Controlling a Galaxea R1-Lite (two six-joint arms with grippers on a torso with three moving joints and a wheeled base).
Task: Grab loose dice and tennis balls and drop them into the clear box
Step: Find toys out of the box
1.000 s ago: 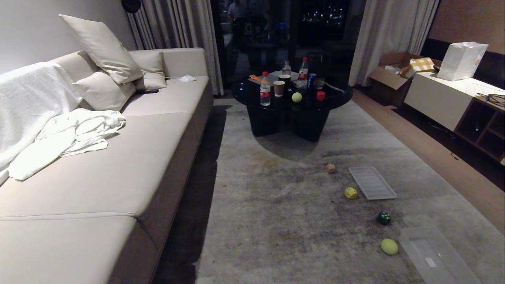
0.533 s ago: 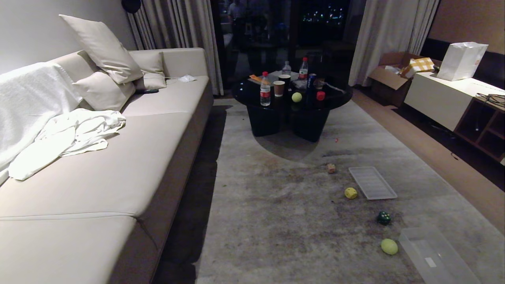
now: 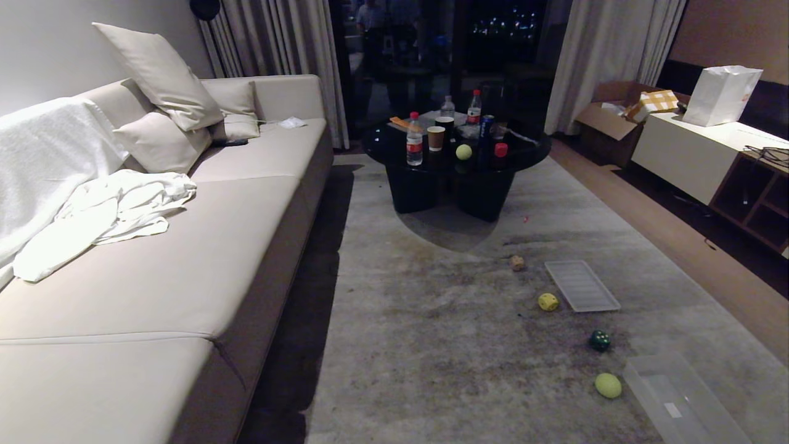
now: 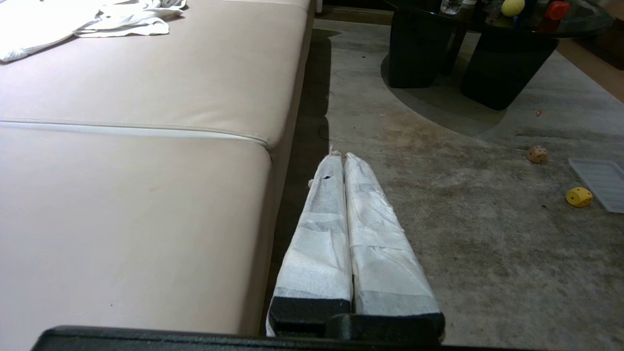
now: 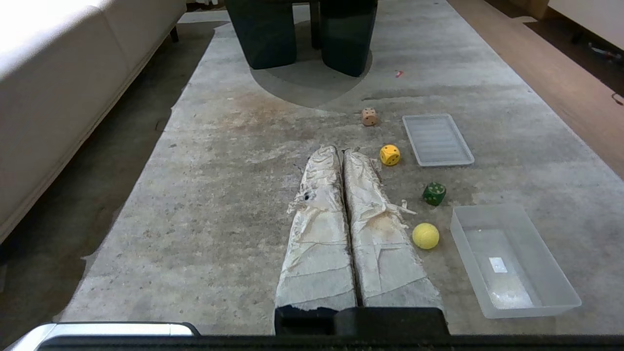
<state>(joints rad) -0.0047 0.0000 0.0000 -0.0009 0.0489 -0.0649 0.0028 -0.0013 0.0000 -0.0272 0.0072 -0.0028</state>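
1. Landmark: clear box [image 5: 512,258], on the grey rug [image 3: 444,320], open side up, a small white label on its floor. Nothing inside it.
2. One tennis ball [image 5: 425,236] lies on the rug just beside the clear box's long wall, apart from it.
3. Dark green die [image 5: 434,193] sits past the ball, near the box's far corner.
4. Flat ribbed lid [image 5: 437,140] lies farther off from the box than the green die; yellow die [image 5: 389,155] is just beside the lid's long edge, tan die [image 5: 369,116] near the lid's far corner.
5. Well apart from the box, a black round counter [image 3: 456,157] carries the second tennis ball [image 3: 463,152], a red die [image 3: 500,149], bottles and cups.
6. Sofa [image 3: 185,246] runs along the rug's opposite side from the box.
7. Left end effector [image 4: 340,157]: wrapped fingers pressed together, empty, held above the rug edge by the sofa.
8. Right end effector [image 5: 340,151]: fingers pressed together, empty, above the rug, tips well short of the yellow die, not touching.
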